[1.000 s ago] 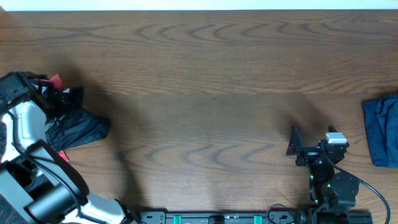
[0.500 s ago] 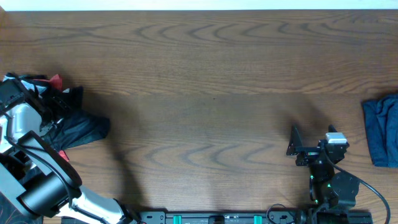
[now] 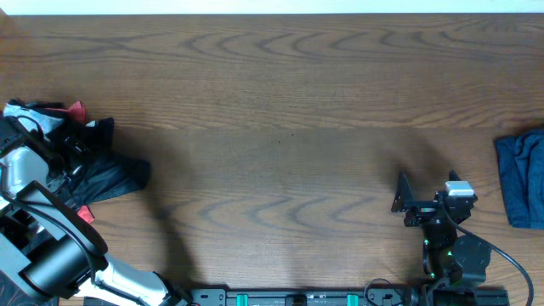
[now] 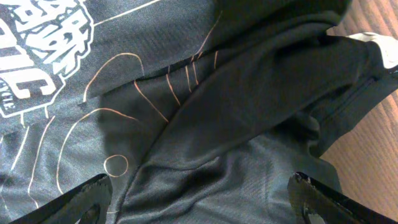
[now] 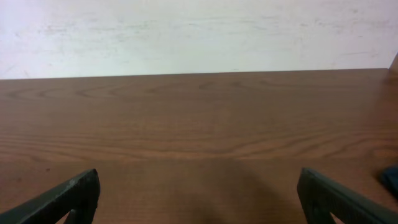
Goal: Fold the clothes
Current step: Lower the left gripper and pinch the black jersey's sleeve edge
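The jersey [image 3: 109,177] lies crumpled in a heap at the far left edge of the counter [image 3: 280,102], not yet spread or folded; one rounded lobe reaches toward the middle of the counter, and beyond that no clear long axis can be made out. Close up it is a thin, matte black knit with a fine mesh grain, creased into soft overlapping folds, crossed by thin orange contour lines [image 4: 112,165] and carrying blocky white lettering [image 4: 43,50] at one corner. The left arm [image 3: 34,161] hangs directly over it with its jaws spread wide – both tips show at the lower corners of the wrist view with fabric lying below and between them, nothing pinched. The right arm [image 3: 442,212] sits well apart near the front right, its jaws also wide and facing bare wood-grain. So the cloth is straight beneath the left jaws and far from the right ones – the left is plainly the nearer for a first pinch, likely on a ridge of a fold. A separate blue cloth [image 3: 520,178] rests at the right edge.
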Robot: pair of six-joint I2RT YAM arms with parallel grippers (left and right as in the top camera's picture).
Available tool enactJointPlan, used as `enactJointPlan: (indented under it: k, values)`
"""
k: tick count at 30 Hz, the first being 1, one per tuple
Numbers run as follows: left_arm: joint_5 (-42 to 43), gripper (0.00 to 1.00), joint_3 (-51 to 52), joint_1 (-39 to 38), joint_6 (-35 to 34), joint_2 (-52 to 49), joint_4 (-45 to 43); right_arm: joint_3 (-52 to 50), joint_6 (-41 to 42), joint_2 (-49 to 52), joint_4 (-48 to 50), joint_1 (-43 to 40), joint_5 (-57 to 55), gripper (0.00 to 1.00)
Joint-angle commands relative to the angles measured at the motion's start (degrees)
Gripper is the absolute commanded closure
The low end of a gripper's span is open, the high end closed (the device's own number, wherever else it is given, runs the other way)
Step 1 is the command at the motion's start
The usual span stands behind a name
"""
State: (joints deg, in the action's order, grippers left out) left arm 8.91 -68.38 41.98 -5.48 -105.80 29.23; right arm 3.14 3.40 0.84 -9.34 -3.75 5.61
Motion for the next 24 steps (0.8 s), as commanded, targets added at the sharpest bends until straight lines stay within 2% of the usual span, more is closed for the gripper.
enactJointPlan:
  k: [1, 6, 17, 20, 21, 24]
  values:
    - [2.19, 0.08, -1.01, 0.33, 2.23, -1.44, -0.28, -0.42, -0.70, -0.46, 0.07, -0.39, 0.24, 0.01]
    - [2.23, 0.08, -0.96, 0.35, 2.23, -2.14, -0.22, -0.42, -0.70, -0.46, 0.07, -0.39, 0.24, 0.01]
    - [2.21, 0.18, -0.96, 0.50, 2.21, -7.28, -0.24, -0.42, -0.70, -0.46, 0.07, -0.39, 0.24, 0.01]
    - [2.21, 0.28, -0.96, 0.50, 2.23, -8.20, -0.26, -0.42, -0.70, -0.46, 0.07, -0.39, 0.24, 0.01]
    - [2.21, 0.39, -0.96, 0.50, 2.23, -8.26, -0.33, -0.42, -0.70, -0.46, 0.07, -0.39, 0.24, 0.01]
    - [2.21, 0.58, -0.96, 0.50, 2.21, -8.26, -0.66, -0.42, -0.70, -0.46, 0.07, -0.39, 0.24, 0.01]
